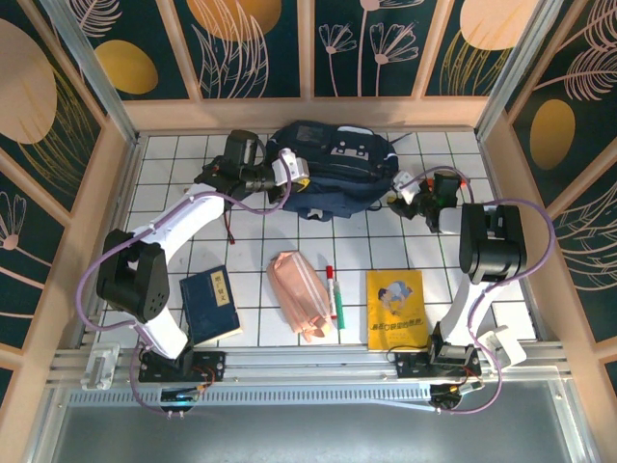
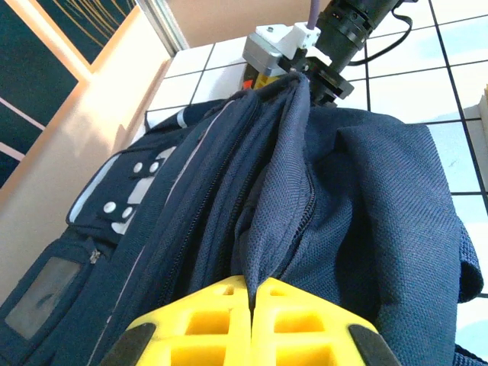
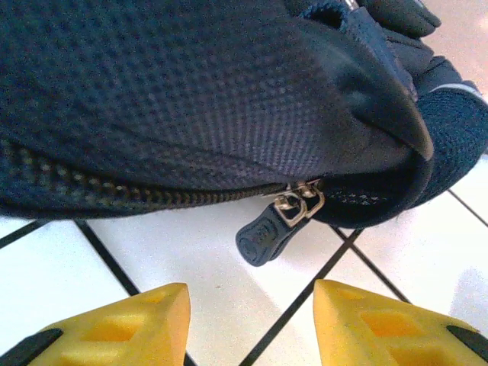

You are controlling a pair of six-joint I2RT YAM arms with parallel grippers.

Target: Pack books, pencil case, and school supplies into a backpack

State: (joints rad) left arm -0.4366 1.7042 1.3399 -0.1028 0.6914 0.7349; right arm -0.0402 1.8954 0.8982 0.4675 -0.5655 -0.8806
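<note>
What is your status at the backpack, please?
Left jaws shut on backpack fabric. Right jaws open, short of zipper pull. Books, pencil case, marker on table.

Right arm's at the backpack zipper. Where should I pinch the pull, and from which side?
Grip the dark rubber tab hanging from the metal sliders under the backpack edge. It sticks out clear of the fabric, pointing toward the open right gripper, so likely come straight in, low over the tiles.

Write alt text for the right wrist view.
A dark zipper pull hangs from the zip of the navy backpack, over the white tiled table. The right claw is open below it, yellow fingers apart.
</note>
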